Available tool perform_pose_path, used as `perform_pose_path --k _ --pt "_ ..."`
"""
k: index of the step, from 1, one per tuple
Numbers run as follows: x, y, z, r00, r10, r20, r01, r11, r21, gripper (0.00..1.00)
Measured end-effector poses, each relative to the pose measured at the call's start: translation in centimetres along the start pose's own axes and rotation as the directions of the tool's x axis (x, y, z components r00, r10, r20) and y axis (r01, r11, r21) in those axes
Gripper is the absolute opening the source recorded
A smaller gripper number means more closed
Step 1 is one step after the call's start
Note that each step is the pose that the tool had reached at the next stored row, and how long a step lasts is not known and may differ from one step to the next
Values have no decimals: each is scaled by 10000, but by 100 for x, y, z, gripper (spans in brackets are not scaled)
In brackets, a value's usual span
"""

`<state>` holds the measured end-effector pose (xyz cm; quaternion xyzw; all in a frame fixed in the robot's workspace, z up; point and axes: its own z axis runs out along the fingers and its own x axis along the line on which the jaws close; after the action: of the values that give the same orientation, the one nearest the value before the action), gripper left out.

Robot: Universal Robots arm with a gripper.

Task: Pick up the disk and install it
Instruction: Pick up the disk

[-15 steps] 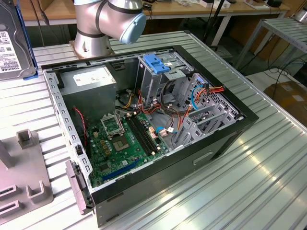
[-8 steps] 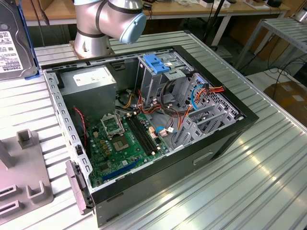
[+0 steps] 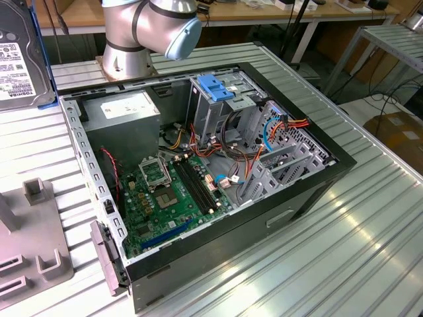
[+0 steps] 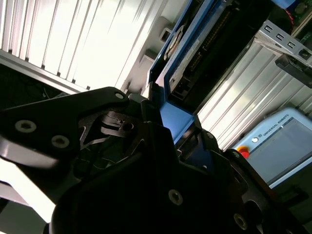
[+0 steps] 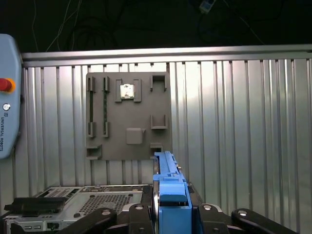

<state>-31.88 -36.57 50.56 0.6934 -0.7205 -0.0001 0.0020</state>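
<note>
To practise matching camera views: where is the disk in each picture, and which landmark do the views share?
Exterior view: disk, upright, at that view's upper left edge.
Second wrist view: disk, blue rail gripped in the hand.
First wrist view: disk edge-on, nearer than the grey plate.
Shared landmark: the ribbed metal table.

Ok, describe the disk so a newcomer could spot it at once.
Start at the open computer case on the ribbed table. Past its corner, at the exterior view's left edge, the disk stands upright, white label showing. Unlike the grey power supply inside the case, it is a thin slab with a blue side rail.
</note>
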Motion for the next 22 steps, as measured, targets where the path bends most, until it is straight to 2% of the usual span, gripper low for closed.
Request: perform_pose_path --k 22 --pt "-4 -113 -1 10000 0 0 0 10000 0 37"
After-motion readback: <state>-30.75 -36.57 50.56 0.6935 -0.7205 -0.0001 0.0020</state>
